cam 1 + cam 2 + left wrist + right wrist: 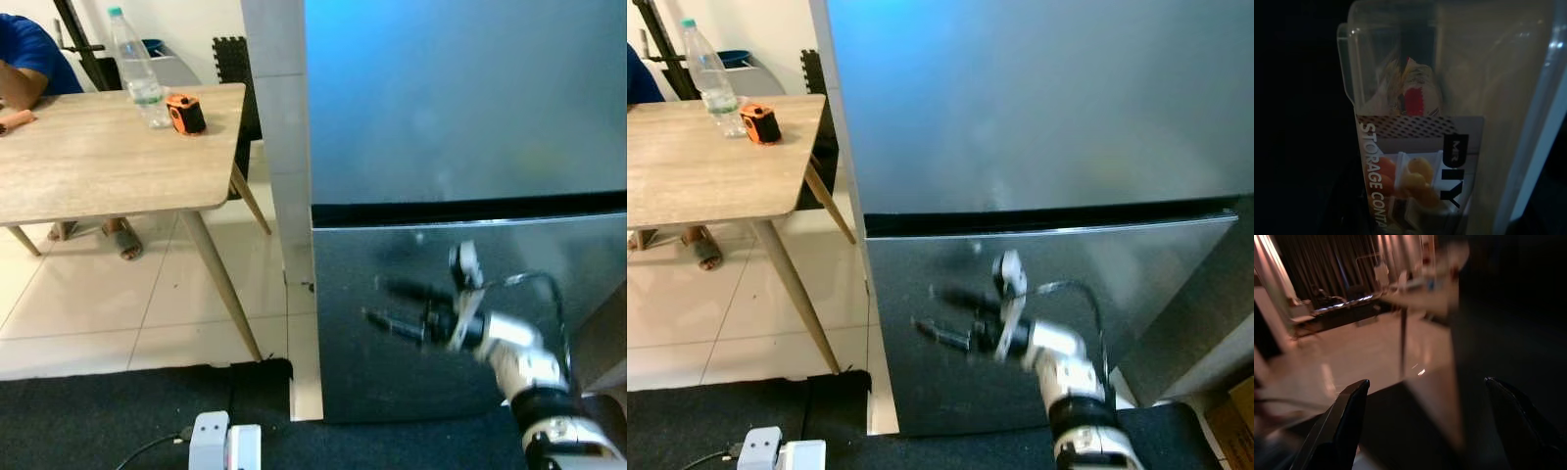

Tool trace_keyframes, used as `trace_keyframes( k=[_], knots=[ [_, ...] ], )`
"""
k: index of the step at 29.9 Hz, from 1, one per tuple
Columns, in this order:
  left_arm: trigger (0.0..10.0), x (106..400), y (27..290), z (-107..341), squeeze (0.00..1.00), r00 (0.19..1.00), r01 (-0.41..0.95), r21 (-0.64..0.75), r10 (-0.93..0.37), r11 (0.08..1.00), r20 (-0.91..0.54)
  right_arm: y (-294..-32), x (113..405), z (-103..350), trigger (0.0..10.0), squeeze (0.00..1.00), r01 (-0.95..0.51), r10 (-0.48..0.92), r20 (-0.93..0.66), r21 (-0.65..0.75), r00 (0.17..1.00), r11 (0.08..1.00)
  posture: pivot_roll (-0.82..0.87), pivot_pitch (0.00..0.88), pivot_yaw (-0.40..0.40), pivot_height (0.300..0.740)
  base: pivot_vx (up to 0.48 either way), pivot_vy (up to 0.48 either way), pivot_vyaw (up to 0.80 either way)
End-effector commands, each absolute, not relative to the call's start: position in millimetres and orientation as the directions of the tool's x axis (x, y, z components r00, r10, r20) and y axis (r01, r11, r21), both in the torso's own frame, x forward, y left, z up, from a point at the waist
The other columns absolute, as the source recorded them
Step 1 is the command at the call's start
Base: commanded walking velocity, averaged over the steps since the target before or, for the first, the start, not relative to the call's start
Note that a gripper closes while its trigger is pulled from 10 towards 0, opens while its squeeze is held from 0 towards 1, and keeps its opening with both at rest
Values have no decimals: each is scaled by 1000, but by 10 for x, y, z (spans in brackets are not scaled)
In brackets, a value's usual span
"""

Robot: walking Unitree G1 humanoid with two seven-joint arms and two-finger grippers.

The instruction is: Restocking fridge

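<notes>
A steel fridge stands shut before me, its upper door [460, 98] above a dark seam and its lower door [382, 382] below. My right gripper [372, 300] hovers open just in front of the lower door, fingers pointing left along its face, nothing between them. The right wrist view looks past the open right gripper [1426, 381] along the fridge's dark side towards the tiled floor. A clear plastic storage container [1449, 98] with a printed label and a small packet inside sits very close in the left wrist view.
A wooden table [98, 157] stands to the left with a water bottle [137, 69] and a small orange object [184, 113] on it. A person [24, 59] sits at its far corner. A white part of my left arm is above the dark mat [98, 411] by the fridge.
</notes>
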State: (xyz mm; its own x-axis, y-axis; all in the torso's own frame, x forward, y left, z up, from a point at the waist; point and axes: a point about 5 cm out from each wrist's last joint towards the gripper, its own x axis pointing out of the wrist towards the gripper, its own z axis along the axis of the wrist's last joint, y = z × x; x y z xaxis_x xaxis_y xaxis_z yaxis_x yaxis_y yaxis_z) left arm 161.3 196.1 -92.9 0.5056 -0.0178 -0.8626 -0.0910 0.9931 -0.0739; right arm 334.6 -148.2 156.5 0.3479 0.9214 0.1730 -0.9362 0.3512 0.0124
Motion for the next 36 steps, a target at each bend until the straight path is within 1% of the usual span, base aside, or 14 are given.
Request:
trace_keyframes(
  k=[1, 2, 3, 4, 5, 6, 7, 9, 11, 16, 17, 23, 28, 36],
  knots=[
    [10000, 1597, 1996, -930, 0, 506, -101, -64, -4, 993, -863, -1490, 3347, 1616, 10000, 800, -932, 917, 190, -18, 351, 361, -59, 0, 13, 740, 0, 0, 0],
    [10000, 1597, 1996, -930, 0, 506, -101, -64, -4, 993, -863, -1490, 3347, 1616, 10000, 800, -932, 917, 190, -18, 351, 361, -59, 0, 13, 740, 0, 0, 0],
    [10000, 1597, 1994, -930, 0, 506, -102, -65, -5, 993, -862, -1484, 3354, 1676, 10000, 0, -935, 921, 192, -42, 338, 352, -59, 0, 13, 740, 0, 0, 0],
    [10000, 1597, 1991, -930, 0, 507, -103, -67, -6, 992, -862, -1466, 3357, 1804, 10000, 0, -935, 931, 186, -112, 314, 338, -58, 0, 11, 740, 0, 0, 0],
    [10000, 1597, 1991, -930, 0, 507, -103, -67, -6, 992, -862, -1466, 3357, 1804, 10000, 0, -935, 931, 186, -112, 314, 338, -58, 0, 11, 740, 0, 0, 0],
    [10000, 1599, 1986, -930, 0, 507, -105, -69, -6, 992, -862, -1441, 3333, 2048, 10000, 0, -922, 948, 172, -241, 267, 303, -58, 0, 7, 740, 0, 0, 0],
    [10000, 1600, 1985, -930, 0, 507, -106, -70, -6, 992, -862, -1433, 3323, 2129, 10000, 0, -912, 953, 156, -286, 258, 293, -58, 0, 7, 740, 0, 0, 0],
    [10000, 1600, 1985, -930, 0, 507, -107, -70, -6, 992, -862, -1430, 3317, 2164, 10000, 0, -907, 956, 147, -305, 255, 289, -58, 0, 7, 740, 0, 0, 0],
    [10000, 1601, 1984, -930, 0, 507, -106, -70, -7, 992, -862, -1421, 3318, 2242, 10000, 0, -874, 960, 54, -402, 276, 274, -58, 0, 7, 740, 0, 0, 0],
    [10000, 1603, 1982, -929, 0, 508, -107, -72, -8, 992, -861, -1415, 3337, 2334, 10000, 0, -831, 945, -16, -481, 327, 280, -58, 0, 7, 740, 0, 0, 0],
    [10000, 1606, 1980, -928, 0, 509, -105, -72, -9, 992, -861, -1423, 3373, 2380, 10000, 0, -792, 916, -119, -552, 383, 260, -58, 0, 7, 740, 0, 0, 0],
    [10000, 1607, 1975, -928, 0, 509, -103, -73, -10, 992, -861, -1496, 3404, 2303, 10000, 0, -755, 823, -319, -628, 470, 188, -62, 0, 4, 740, 0, 0, 0],
    [10000, 1610, 1977, -927, 0, 510, -104, -73, -10, 992, -860, -1576, 3458, 2204, 10000, 0, -740, 751, -387, -644, 534, 195, -60, 0, 3, 740, 0, 0, 0],
    [10000, 1618, 1978, -923, 0, 512, -100, -74, -13, 992, -859, -1582, 3469, 2190, 10000, 0, -736, 711, -426, -649, 560, 192, -59, 0, 4, 740, 0, 0, 0]
  ],
)
